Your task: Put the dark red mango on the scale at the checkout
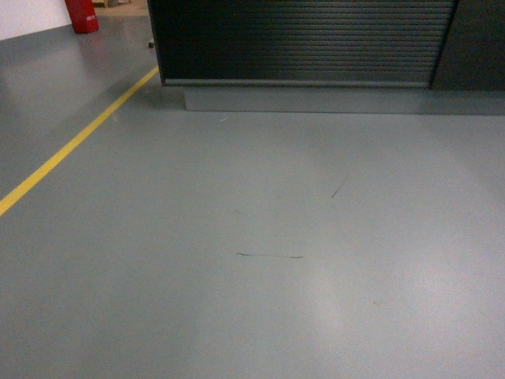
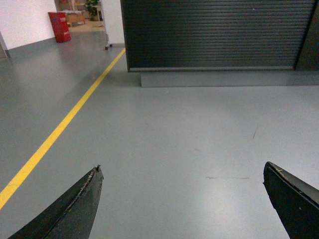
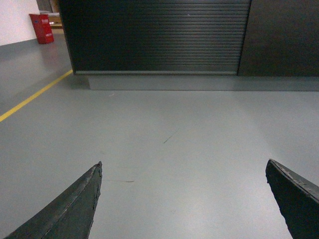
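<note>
Both tools (image 2: 182, 199) (image 3: 182, 199) agape, checkout (image 1: 304, 39) ahead

The left gripper (image 2: 182, 199), jaws spread wide, frames bare grey floor (image 2: 174, 134), with the counter (image 2: 214, 35) at the top and a yellow line (image 2: 65, 124) at left.

A smooth grey floor (image 1: 252, 260) fills the scene, faintly glossy, with a few thin dark scuff marks (image 1: 270, 256) near its middle. A yellow line (image 1: 75, 144) runs diagonally along the left, from near to far. At the far edge stands the checkout (image 1: 304, 43) on its grey plinth (image 1: 339, 99). Far left, a red container (image 1: 81, 15) rests on the floor.
</note>
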Controlling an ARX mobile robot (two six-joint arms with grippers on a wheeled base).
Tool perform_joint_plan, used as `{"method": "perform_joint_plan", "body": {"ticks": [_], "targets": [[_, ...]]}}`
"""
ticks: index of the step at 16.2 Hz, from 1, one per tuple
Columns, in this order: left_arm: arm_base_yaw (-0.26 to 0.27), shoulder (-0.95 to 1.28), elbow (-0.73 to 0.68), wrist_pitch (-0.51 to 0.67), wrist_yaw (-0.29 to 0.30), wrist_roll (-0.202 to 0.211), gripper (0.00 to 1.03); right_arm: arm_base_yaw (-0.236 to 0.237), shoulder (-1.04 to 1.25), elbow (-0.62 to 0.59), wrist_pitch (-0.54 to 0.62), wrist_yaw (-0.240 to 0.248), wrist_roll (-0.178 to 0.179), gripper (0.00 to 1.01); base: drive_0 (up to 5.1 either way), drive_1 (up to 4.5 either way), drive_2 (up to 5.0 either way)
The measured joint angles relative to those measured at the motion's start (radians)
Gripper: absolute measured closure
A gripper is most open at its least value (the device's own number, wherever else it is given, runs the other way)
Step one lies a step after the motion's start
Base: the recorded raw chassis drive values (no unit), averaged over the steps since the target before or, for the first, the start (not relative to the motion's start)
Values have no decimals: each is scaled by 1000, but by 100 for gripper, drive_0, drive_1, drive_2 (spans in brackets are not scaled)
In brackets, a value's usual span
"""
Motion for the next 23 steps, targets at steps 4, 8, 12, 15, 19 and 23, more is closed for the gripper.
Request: {"method": "perform_joint_plan", "body": {"ticks": [4,8,12,15,19,23], "targets": [[0,0,0,2,0,0,5,0,0,0,-2,0,0,3,7,434,-420],[0,0,0,-1,0,0,5,0,0,0,-3,-1,0,3,16,443,-411],[0,0,0,1,0,0,5,0,0,0,-1,0,0,3,6,433,-422],[0,0,0,6,0,0,5,0,0,0,2,2,0,3,-7,421,-434],[0,0,0,2,0,0,5,0,0,0,-1,1,0,3,-12,415,-439],[0,0,0,3,0,0,5,0,0,0,-2,0,0,3,-7,420,-434]]}}
